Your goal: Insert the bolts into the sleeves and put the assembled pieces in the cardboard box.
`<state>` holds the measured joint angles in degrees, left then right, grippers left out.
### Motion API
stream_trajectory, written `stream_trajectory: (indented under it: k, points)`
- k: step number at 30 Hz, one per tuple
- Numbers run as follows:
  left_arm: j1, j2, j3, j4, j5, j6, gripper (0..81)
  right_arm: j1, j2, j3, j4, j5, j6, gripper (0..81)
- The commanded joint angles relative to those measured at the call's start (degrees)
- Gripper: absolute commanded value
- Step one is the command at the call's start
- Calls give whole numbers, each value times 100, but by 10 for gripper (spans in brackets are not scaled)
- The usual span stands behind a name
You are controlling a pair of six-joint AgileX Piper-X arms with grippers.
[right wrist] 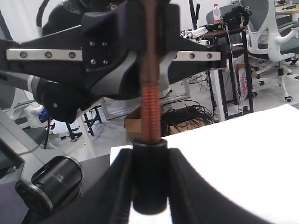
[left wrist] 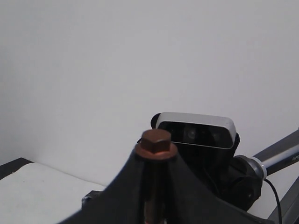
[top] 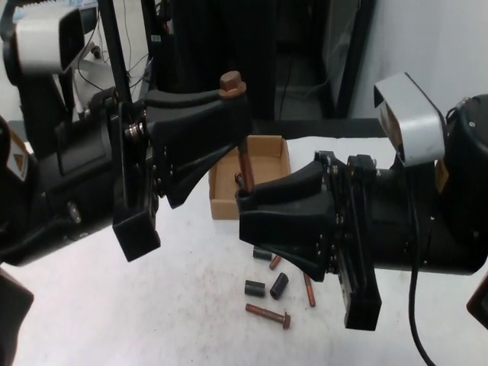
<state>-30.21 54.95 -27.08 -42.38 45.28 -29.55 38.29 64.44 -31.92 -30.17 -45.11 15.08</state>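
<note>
My left gripper is shut on a copper bolt, held upright with its hex head on top. Below it, my right gripper is shut on a black sleeve. The bolt's threaded end meets the sleeve's upper mouth and seems to be just inside it. Both grippers hang above the near edge of the open cardboard box. On the white table in front lie loose bolts and black sleeves.
Another loose bolt and sleeve lie close together below the right arm. The right arm's wrist camera faces the left gripper. Off the table's far side stand office chairs and cables.
</note>
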Motion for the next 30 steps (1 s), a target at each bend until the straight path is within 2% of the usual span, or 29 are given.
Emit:
stream_trajectory:
  k: [1, 6, 14, 19, 22, 30]
  points:
    - [-5, -18, -17, 27, 239, -51, 1, -131, -6, -31, -181, 22, 85, 8]
    - [-5, -18, -17, 166, 238, -39, 1, -301, -6, -31, -228, -35, 188, 8]
    - [-5, -18, -17, 274, 34, 143, 1, -281, -6, -31, -205, -232, 188, 8]
    - [-5, -18, -27, 56, -219, 142, 1, -281, 44, -31, 453, -334, 116, 8]
    - [-5, -18, -27, -50, -273, 125, 1, -281, 66, -31, 883, -334, -231, 8]
    - [-5, -18, -27, 21, -276, 125, 1, -281, 66, -31, 241, -334, 13, 8]
